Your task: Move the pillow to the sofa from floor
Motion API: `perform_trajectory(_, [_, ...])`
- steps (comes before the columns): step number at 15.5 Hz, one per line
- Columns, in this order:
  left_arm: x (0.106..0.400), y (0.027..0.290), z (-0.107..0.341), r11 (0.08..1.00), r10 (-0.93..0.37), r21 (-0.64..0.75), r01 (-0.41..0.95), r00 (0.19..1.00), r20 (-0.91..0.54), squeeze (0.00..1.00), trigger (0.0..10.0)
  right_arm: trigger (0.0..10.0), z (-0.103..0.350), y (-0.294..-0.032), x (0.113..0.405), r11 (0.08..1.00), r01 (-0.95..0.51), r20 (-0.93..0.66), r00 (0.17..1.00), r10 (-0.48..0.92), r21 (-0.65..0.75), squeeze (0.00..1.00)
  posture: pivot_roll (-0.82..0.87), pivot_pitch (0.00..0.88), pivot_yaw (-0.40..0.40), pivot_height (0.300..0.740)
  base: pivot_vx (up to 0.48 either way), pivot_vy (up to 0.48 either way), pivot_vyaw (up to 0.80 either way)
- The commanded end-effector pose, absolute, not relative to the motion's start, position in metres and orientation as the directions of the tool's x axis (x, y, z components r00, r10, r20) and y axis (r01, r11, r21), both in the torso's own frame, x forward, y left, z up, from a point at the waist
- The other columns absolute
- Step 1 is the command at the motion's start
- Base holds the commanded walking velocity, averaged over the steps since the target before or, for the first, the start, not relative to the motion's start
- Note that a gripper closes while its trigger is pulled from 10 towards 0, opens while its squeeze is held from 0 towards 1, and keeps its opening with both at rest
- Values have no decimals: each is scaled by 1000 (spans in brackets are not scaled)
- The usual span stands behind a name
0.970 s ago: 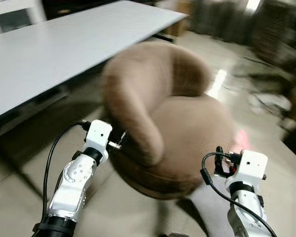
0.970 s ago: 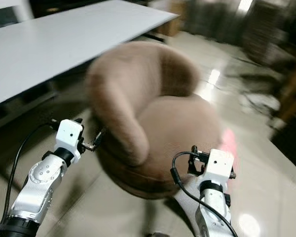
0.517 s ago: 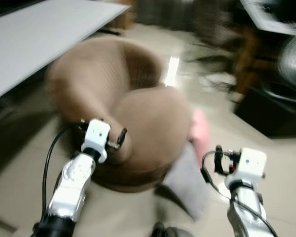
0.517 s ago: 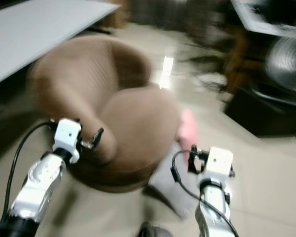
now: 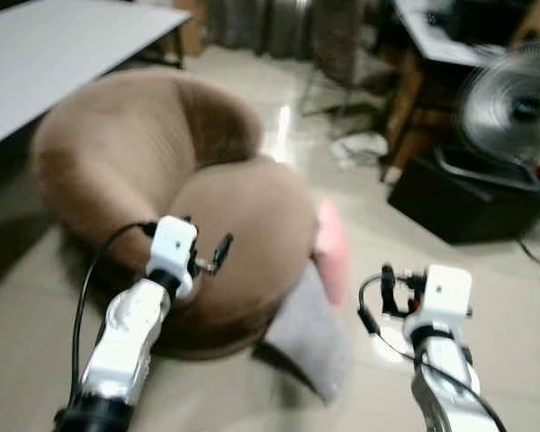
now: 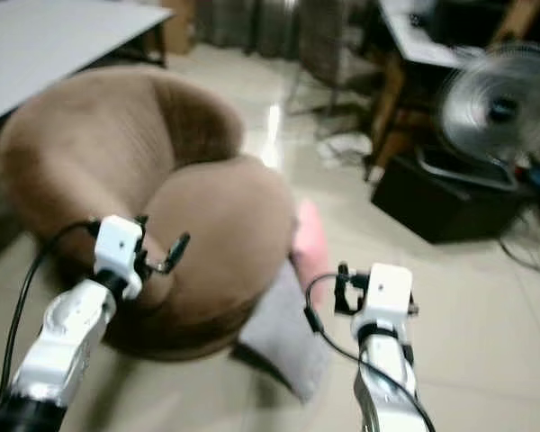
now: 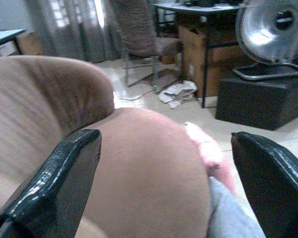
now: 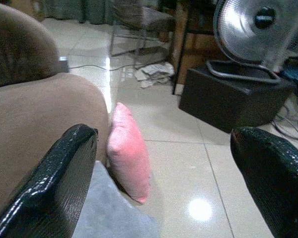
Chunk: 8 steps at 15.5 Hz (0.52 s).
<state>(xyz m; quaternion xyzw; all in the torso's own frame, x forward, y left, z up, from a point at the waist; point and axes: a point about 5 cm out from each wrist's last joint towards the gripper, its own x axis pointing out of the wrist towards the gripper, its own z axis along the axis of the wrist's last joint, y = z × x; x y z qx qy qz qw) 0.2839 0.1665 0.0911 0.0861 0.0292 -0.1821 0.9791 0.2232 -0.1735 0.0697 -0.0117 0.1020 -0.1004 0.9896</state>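
On the glossy beige tiled floor (image 8: pixel 188 163), a pink fabric pillow (image 8: pixel 127 151) stands on its edge, leaning against the front of a round brown upholstered sofa chair (image 5: pixel 162 162), with a grey cloth or cushion (image 5: pixel 301 328) lying at the sofa's base just beside it. From the head views, both silver arms reach forward: the left pincer (image 7: pixel 159 183) hovers over the sofa's seat cushion, and the right pincer (image 8: pixel 174 183) is raised above the floor to the right of the sofa, near the pillow but apart from it. Each wrist view shows its own two black fingers (image 8: pixel 59 173) spread wide, with nothing between them. The right wrist view gives the clearest look at the pillow, sharp against the tiles; the left wrist view catches it past the rounded brown seat, blurred, with the grey cloth below it. Head views are softened by motion blur. Behind the pillow, a round silver floor fan (image 8: pixel 253 29) sits on a black box (image 8: pixel 228 99), with crumpled white paper or cloth (image 8: pixel 151 72) on the floor near wooden furniture legs. The head views add a large white table (image 5: pixel 63 54) at the far left, behind the sofa's curved back.
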Motion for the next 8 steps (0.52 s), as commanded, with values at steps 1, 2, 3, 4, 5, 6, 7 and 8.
perform_trajectory(1, [286,156,94,908,-388,143,394,919,-70,0,10000,10000,70,-182,223,975,211,-199,955,-222,-73,0,57,0,-62,740,326,0,-750])
perform_trajectory(2, [287,156,94,908,-388,142,395,919,-71,0,10000,10000,70,-182,222,976,202,-198,957,-214,-81,0,54,0,-60,740,322,0,-750])
perform_trajectory(3, [286,155,94,907,-390,143,396,918,-71,0,10000,10000,69,-182,222,977,198,-199,957,-211,-84,0,55,0,-58,740,322,0,-750])
perform_trajectory(4, [286,155,94,905,-394,142,400,916,-71,0,10000,10000,68,-181,221,980,183,-203,959,-196,-80,0,54,1,-55,740,326,0,-694])
perform_trajectory(5, [286,155,94,904,-396,144,402,915,-72,0,10000,10000,68,-182,221,981,176,-206,960,-190,-83,0,51,9,-52,740,322,0,0])
perform_trajectory(6, [287,155,94,903,-397,147,403,915,-73,0,10000,10000,66,-182,220,982,164,-218,959,-181,-94,0,51,9,-52,740,326,0,0])
perform_trajectory(7, [287,155,94,903,-396,148,403,915,-75,0,10000,10000,65,-183,220,982,160,-225,958,-179,-101,0,51,9,-52,740,322,0,0])
perform_trajectory(8, [288,155,94,903,-395,152,402,916,-75,0,10000,10000,65,-183,220,982,154,-228,958,-175,-107,0,49,17,-49,740,326,0,0])
